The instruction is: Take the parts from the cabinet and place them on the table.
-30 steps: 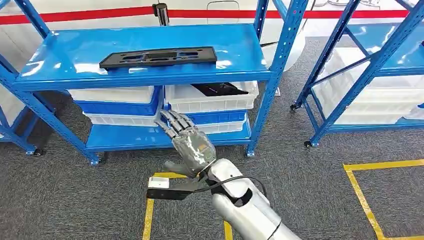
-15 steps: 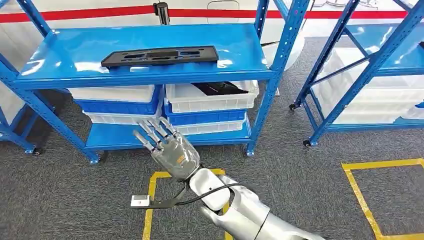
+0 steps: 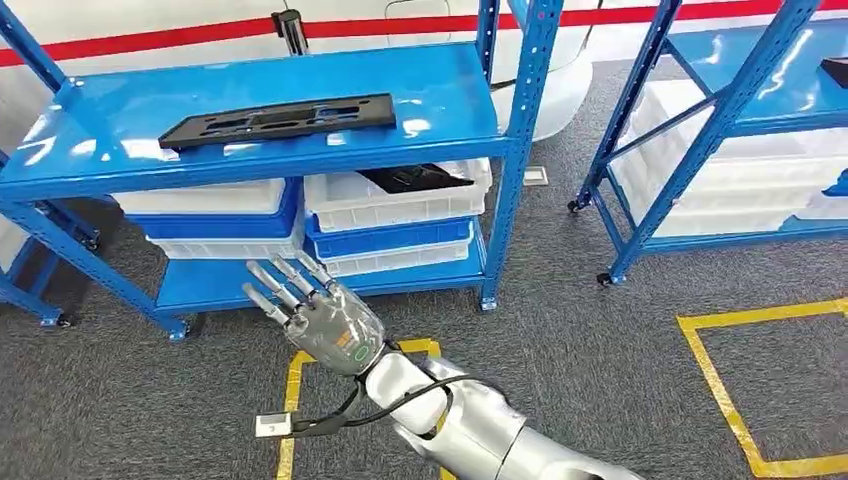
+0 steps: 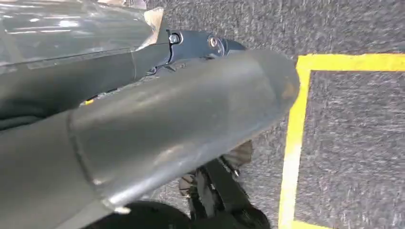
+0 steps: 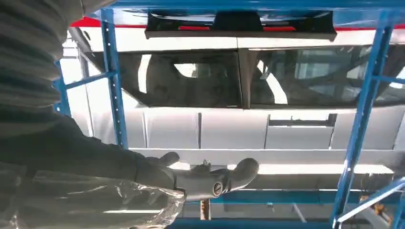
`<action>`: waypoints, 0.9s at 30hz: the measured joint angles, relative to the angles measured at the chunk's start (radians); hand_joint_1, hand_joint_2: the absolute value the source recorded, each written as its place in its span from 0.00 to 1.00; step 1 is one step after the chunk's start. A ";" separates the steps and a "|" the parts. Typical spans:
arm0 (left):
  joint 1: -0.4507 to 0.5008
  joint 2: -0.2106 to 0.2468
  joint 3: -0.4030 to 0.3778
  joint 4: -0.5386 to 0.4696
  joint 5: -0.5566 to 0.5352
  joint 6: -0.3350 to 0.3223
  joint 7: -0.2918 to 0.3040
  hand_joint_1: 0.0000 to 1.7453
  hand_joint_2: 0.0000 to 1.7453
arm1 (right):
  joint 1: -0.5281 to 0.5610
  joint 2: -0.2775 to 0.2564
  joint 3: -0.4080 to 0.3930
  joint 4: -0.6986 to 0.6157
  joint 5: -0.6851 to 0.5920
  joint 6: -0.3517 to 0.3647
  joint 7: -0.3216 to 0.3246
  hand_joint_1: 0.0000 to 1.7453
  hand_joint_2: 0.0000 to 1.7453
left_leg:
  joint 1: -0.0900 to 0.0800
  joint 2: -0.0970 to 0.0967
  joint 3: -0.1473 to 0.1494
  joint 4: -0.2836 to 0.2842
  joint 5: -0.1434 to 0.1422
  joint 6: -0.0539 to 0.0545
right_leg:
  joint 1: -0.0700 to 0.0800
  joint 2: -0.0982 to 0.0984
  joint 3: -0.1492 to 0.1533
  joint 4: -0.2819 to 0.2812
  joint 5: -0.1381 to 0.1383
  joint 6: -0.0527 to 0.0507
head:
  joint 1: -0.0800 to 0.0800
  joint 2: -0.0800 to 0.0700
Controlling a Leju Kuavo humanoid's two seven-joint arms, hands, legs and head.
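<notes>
Right hand (image 3: 325, 320) raised in front of blue metal shelving rack (image 3: 300, 150), fingers (image 3: 275, 285) spread, released, grasping nothing, well short of shelf. Long flat black plastic part with cut-outs (image 3: 280, 118) lies on rack's top shelf, left of centre. Another black part (image 3: 415, 178) sits in white plastic bin (image 3: 400, 200) one level below, right side. Left hand (image 4: 143, 109): cannot tell finger state. Yellow tape lines (image 3: 750, 400) on grey carpet floor.

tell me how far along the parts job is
Nothing looks done: the long flat black plastic part lies on the blue metal shelf, another black part sits in the white plastic bin. The right hand is raised, fingers apart, holding nothing. Grasping and carrying remain.
</notes>
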 joint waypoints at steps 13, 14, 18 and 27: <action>0.001 -0.002 0.008 0.001 0.006 0.012 0.000 0.00 0.00 | 0.013 0.044 -0.045 0.048 0.000 -0.018 -0.047 0.00 1.00 | -0.021 -0.011 0.099 -0.281 0.158 0.080 | 0.017 0.005 0.034 0.097 -0.071 0.026 | -0.006 0.000; -0.002 -0.002 0.008 0.000 0.007 0.013 0.000 0.00 0.00 | 0.013 0.045 -0.048 0.048 0.000 -0.019 -0.053 0.00 1.00 | -0.020 -0.012 0.105 -0.281 0.151 0.080 | 0.016 0.005 -0.018 0.173 -0.097 0.024 | -0.002 0.000; 0.001 -0.003 0.008 0.001 0.006 0.018 0.000 0.00 0.00 | 0.030 0.044 -0.064 0.060 0.000 -0.021 -0.076 0.00 1.00 | -0.019 -0.013 0.141 -0.280 0.116 0.067 | 0.009 0.003 -0.145 0.272 -0.113 0.056 | -0.003 0.000; -0.004 -0.005 0.007 0.001 0.006 0.018 0.006 0.00 0.00 | 0.075 0.075 -0.154 0.059 -0.275 -0.005 -0.276 0.00 0.00 | -0.010 -0.010 0.183 -0.223 0.055 0.020 | -0.006 -0.008 -0.059 -0.003 0.054 0.017 | -0.005 0.000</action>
